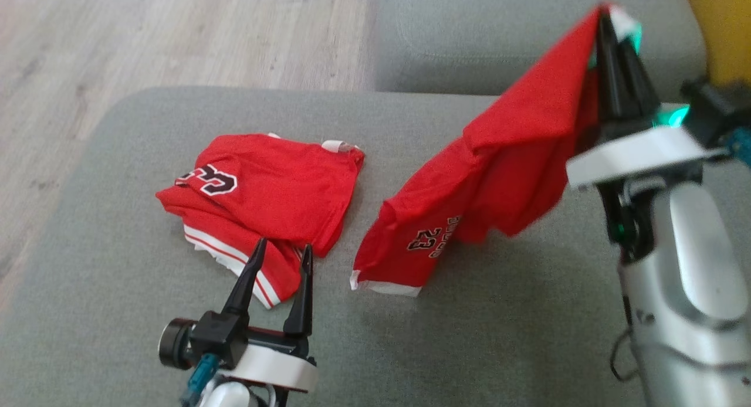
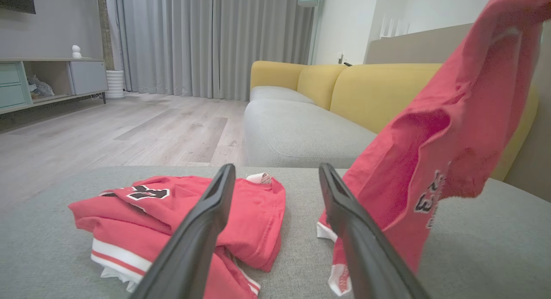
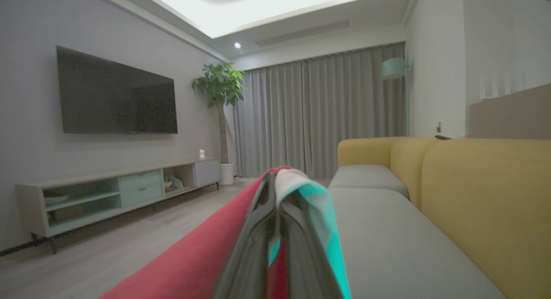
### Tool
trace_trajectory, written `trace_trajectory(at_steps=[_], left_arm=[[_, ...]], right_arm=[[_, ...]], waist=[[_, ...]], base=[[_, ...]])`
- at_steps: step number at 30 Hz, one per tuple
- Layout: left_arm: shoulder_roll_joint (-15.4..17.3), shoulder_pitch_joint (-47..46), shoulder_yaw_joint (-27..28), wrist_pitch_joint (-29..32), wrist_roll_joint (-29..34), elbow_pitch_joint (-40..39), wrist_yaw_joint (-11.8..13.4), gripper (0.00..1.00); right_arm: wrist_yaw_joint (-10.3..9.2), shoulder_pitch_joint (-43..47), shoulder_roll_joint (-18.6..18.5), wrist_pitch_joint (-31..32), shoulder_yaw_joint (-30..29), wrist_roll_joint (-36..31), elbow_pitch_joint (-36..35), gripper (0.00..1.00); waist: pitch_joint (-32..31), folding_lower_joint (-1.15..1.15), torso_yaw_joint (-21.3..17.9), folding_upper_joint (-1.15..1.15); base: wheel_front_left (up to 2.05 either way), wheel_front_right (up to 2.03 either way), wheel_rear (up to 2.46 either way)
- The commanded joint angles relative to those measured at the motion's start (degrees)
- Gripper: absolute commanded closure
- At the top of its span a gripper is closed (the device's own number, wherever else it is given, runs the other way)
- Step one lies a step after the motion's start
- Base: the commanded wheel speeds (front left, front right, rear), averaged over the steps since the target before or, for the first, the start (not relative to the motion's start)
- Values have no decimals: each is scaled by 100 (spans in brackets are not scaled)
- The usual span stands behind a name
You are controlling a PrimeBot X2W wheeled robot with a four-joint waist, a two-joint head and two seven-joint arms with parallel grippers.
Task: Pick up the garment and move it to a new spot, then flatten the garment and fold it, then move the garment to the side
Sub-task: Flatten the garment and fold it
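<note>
A red garment [image 1: 499, 172] with "23" on it hangs from my right gripper [image 1: 607, 20], which is shut on its upper edge, raised at the right over the grey seat. Its white-trimmed lower hem touches the cushion. The same garment [image 2: 452, 131] drapes at the right of the left wrist view, and its red cloth [image 3: 202, 256] runs along the closed fingers [image 3: 262, 243] in the right wrist view. My left gripper [image 1: 281, 257] stands open and empty, low at the front.
A second red garment [image 1: 264, 190] lies crumpled on the grey seat cushion [image 1: 117, 278], just beyond my left fingertips. Wooden floor [image 1: 146, 37] lies past the seat's far left edge. Another grey cushion [image 1: 499, 37] and a yellow backrest [image 1: 721, 26] are behind.
</note>
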Motion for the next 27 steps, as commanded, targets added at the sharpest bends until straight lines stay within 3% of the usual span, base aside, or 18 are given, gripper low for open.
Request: trace_trajectory(at_steps=[1, 8, 9, 10, 11, 14, 18, 27], left_arm=[[-11, -244, 135, -55, 29, -212, 6, 0], [-11, -500, 129, -55, 123, -206, -90, 0], [-11, -532, 134, -55, 127, -210, -97, 0], [-11, -566, 138, -55, 130, -214, -102, 0], [-11, -596, 141, -55, 129, -219, -106, 0], [-11, -668, 138, -55, 115, -236, -102, 0], [-11, -723, 119, -55, 79, -241, -79, 0], [-11, -705, 159, -55, 9, -216, -15, 0]], right_arm=[[-4, -49, -48, 65, 14, -93, -70, 100], [-4, -381, -859, 170, -943, -347, 1416, 100], [-4, -493, -976, 164, -1075, -435, 1651, 63], [-4, -609, -1085, 147, -1194, -537, 1876, 39], [-4, -724, -1170, 151, -1363, -636, 2113, 0], [-4, -1031, -1344, 197, -1745, -1054, 2674, 0], [-4, -1289, -1295, 30, -2163, -1358, 2923, 0], [-4, -1417, -700, -532, -2112, -1729, 2888, 0]], waist=[[119, 0, 9, 0], [611, 0, 28, 0], [678, 0, 28, 0], [738, 0, 27, 0], [787, 0, 25, 0], [903, 0, 3, 0], [950, 0, -33, 0], [699, 0, -318, 0]], base=[[0, 0, 0], [0, 0, 0], [0, 0, 0], [0, 0, 0], [0, 0, 0], [0, 0, 0], [0, 0, 0], [0, 0, 0]])
